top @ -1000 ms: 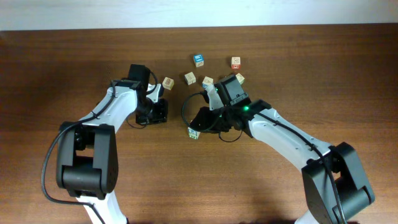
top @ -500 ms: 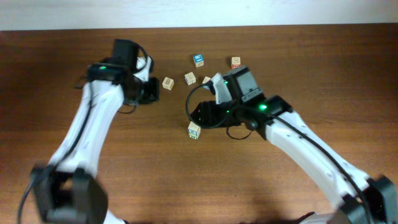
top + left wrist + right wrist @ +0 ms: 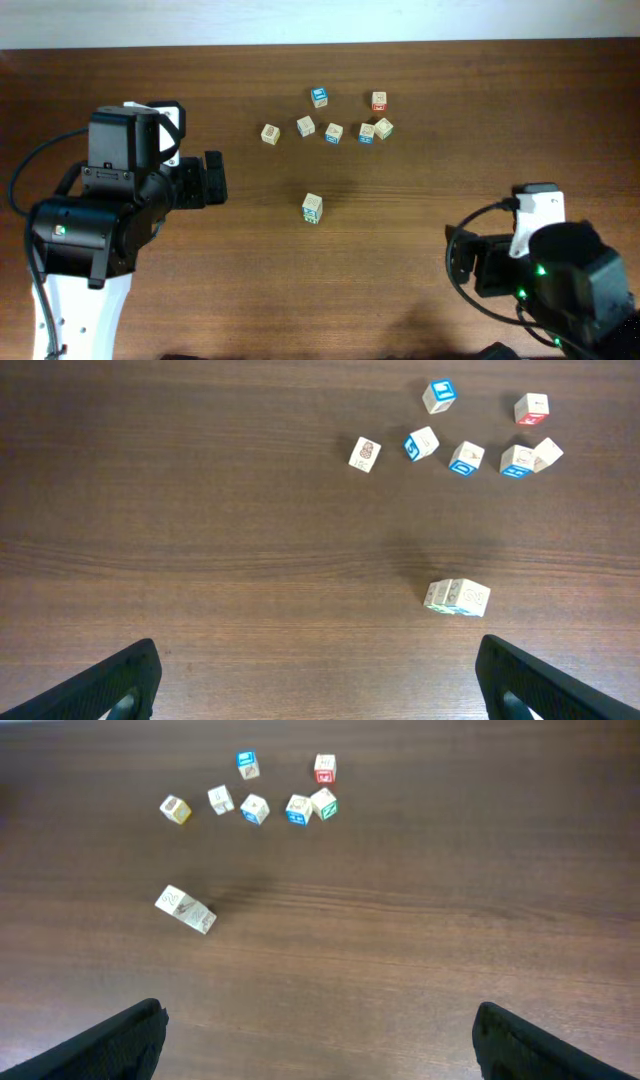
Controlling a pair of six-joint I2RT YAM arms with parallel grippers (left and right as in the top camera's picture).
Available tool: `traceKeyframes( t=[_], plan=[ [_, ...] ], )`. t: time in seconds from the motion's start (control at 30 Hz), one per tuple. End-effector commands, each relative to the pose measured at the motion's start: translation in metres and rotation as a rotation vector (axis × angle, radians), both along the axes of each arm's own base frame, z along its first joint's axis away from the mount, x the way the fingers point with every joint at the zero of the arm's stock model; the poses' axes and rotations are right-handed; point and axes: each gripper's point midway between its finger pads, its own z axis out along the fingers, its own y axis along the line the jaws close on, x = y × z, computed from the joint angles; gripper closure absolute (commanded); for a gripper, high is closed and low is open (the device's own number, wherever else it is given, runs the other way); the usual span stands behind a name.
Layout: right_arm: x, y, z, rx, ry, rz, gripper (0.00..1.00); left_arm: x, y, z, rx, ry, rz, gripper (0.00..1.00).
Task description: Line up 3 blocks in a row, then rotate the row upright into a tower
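Observation:
A stack of two blocks with a teal-green edge stands by itself mid-table. Beyond it lies a loose row of several small cubes: a blue-printed block (image 3: 320, 96), a pale block (image 3: 306, 126) and a blue-edged block (image 3: 334, 133) are among them. My left gripper (image 3: 213, 178) (image 3: 318, 660) is open and empty, well left of the blocks. At the lower right my right gripper (image 3: 458, 265) (image 3: 318, 1020) is also open and empty, far from them.
A cube with red print (image 3: 379, 100) sits at the right end of the row, with two more cubes (image 3: 375, 129) just below it and one tan cube (image 3: 270, 133) at the left end. The brown wooden table (image 3: 400, 220) meets a pale wall at the far edge.
Both arms have pulled back from the cubes, the left to the left and the right to the lower right. Both grippers have opened. The stack of two blocks stays on the table.

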Motion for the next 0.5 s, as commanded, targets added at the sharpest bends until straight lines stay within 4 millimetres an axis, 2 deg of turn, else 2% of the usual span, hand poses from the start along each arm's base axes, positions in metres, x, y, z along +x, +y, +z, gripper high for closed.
traceKeyframes(
  t=[0.0, 0.1, 0.17, 0.27, 0.37, 0.47],
  plan=[
    [0.001, -0.005, 0.006, -0.015, -0.024, -0.015, 0.02, -0.002, 0.003, 0.004, 0.012, -0.014, 0.006, 0.01],
    [0.001, -0.005, 0.006, -0.016, -0.024, -0.015, 0.02, -0.002, 0.003, 0.004, 0.012, -0.014, 0.006, 0.01],
    [0.002, -0.013, 0.004, -0.039, -0.033, -0.05, 0.02, -0.002, 0.003, 0.004, 0.012, -0.014, 0.006, 0.01],
    [0.005, -0.043, 0.005, 0.011, -0.134, -0.197, 0.02, -0.002, 0.003, 0.004, 0.012, -0.014, 0.006, 0.01],
    [0.011, -0.043, -0.007, -0.068, -0.342, -0.073, 0.02, -0.002, 0.003, 0.004, 0.013, -0.014, 0.006, 0.01],
    [0.024, -0.051, -0.046, -0.096, -0.553, -0.093, 0.02, -0.002, 0.003, 0.004, 0.013, -0.014, 0.006, 0.01]
  ],
)
